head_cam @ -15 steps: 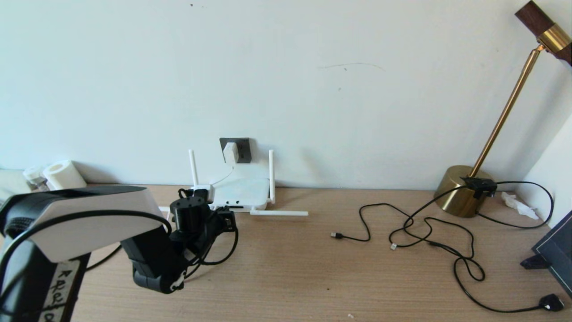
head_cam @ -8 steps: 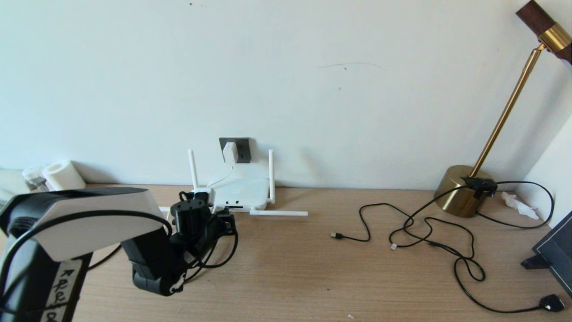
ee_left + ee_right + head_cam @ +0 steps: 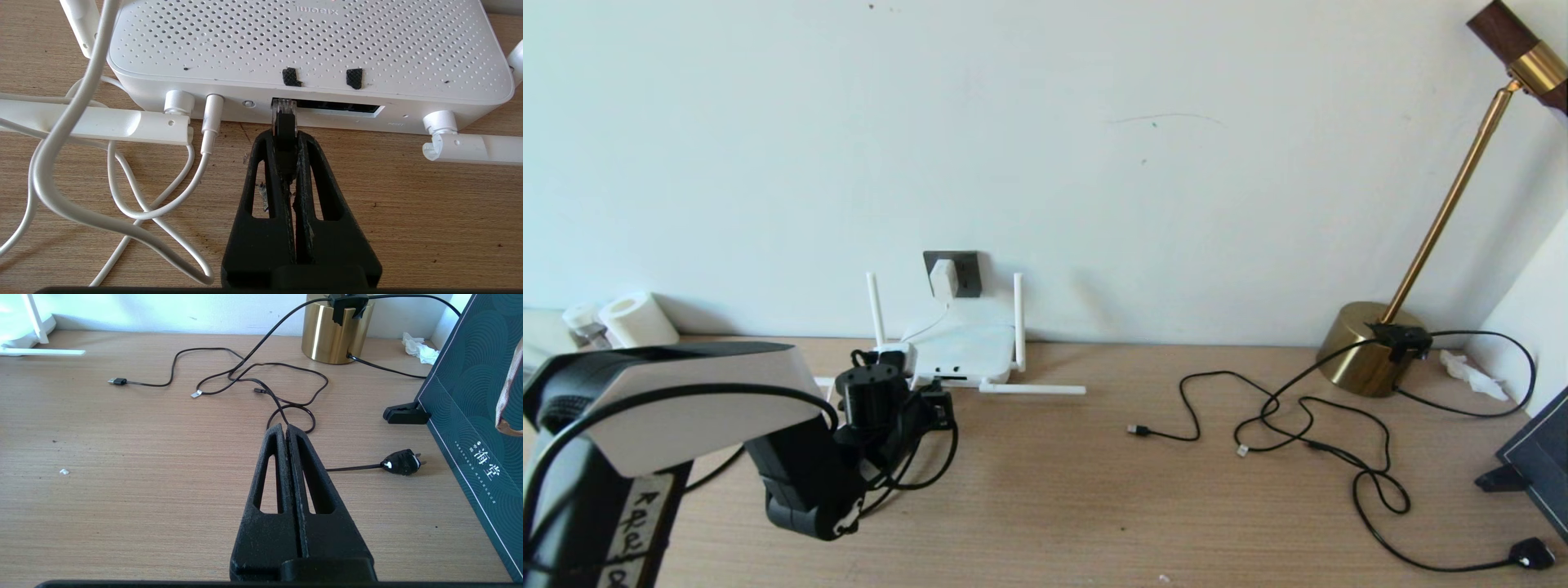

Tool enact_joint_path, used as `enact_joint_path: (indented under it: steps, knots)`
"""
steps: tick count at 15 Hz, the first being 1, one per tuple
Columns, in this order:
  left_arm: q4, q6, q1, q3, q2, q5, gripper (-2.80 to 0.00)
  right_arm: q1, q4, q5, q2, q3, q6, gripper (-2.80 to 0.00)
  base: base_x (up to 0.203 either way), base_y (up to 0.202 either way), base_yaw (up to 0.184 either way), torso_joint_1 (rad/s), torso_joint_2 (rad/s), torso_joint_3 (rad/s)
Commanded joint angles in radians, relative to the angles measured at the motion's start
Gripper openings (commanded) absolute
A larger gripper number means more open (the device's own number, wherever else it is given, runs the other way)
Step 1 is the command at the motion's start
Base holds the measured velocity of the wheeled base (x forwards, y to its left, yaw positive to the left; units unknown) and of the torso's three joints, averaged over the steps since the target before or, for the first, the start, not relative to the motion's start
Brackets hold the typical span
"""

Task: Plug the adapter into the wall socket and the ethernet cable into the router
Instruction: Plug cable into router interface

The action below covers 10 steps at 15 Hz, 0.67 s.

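The white adapter [image 3: 944, 279] sits plugged in the dark grey wall socket [image 3: 969, 274]. Below it lies the white router [image 3: 968, 349], its perforated top [image 3: 310, 45] filling the left wrist view. My left gripper [image 3: 284, 136] is shut on the ethernet cable's black plug [image 3: 284, 122]. The plug's clear tip sits at the left end of the router's dark port row; how deep it is in I cannot tell. The black ethernet cable [image 3: 952, 445] loops beside the left gripper [image 3: 936, 406]. My right gripper [image 3: 284, 429] hovers shut and empty over the table's right part.
Two router antennas [image 3: 1033, 389] lie flat on the table. The adapter's white cord [image 3: 81, 171] coils left of the fingers. A brass lamp [image 3: 1372, 351], thin black cables [image 3: 1307, 425], a black mains plug [image 3: 402, 462] and a dark green box [image 3: 470, 400] occupy the right.
My left wrist has shifted very slightly in front of the router. The grip on the plug is unchanged, and nothing else has moved.
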Motion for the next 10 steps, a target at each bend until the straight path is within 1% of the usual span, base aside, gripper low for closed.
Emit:
enact_joint_path:
  steps: [1, 10]
  knots:
    - [-0.010, 0.000, -0.002, 0.000, -0.006, 0.001, -2.80, 0.000, 0.000, 0.000, 0.002, 0.000, 0.000, -2.80, 0.000, 0.000, 0.000, 0.000, 0.00, 0.000]
    - [-0.010, 0.000, -0.017, 0.001, -0.009, 0.007, -2.80, 0.000, 0.000, 0.000, 0.002, 0.000, 0.001, -2.80, 0.000, 0.000, 0.000, 0.000, 0.00, 0.000]
